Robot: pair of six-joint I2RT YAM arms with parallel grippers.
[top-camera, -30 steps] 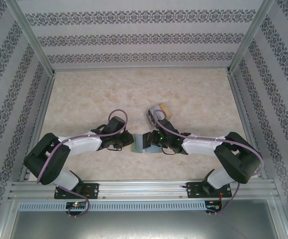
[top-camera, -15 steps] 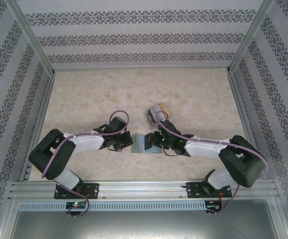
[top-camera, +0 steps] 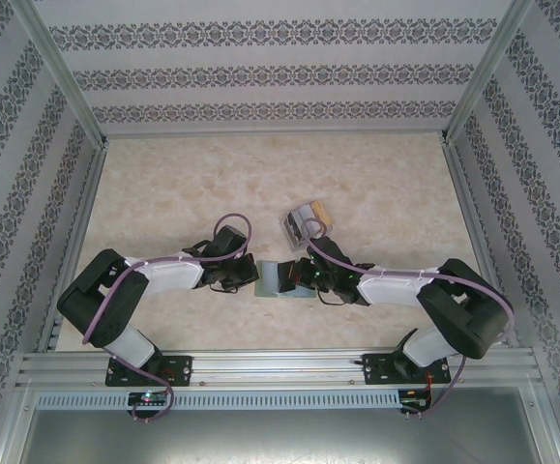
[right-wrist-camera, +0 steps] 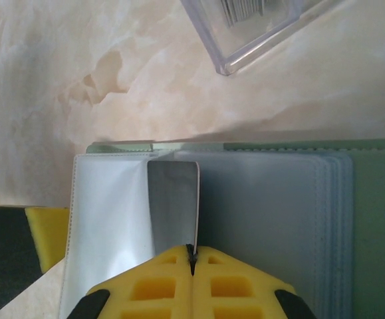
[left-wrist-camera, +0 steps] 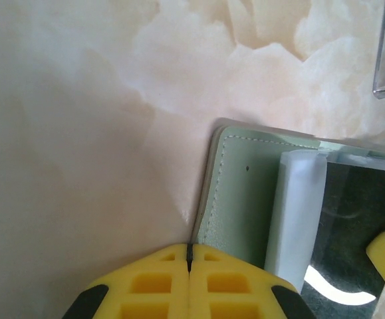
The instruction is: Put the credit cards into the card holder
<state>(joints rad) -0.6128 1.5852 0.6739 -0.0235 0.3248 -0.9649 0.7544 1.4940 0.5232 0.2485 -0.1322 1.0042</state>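
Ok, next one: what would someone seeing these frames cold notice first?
The open sage-green card holder lies at the middle of the table. The left gripper is shut on its green cover's edge, while the right gripper pinches a grey card lying against the clear inner pockets. A clear plastic box sits just beyond it.

left tool (left-wrist-camera: 189,256): fingers pressed together | right tool (right-wrist-camera: 192,256): fingers pressed together | arms: angled inward, tools facing each other
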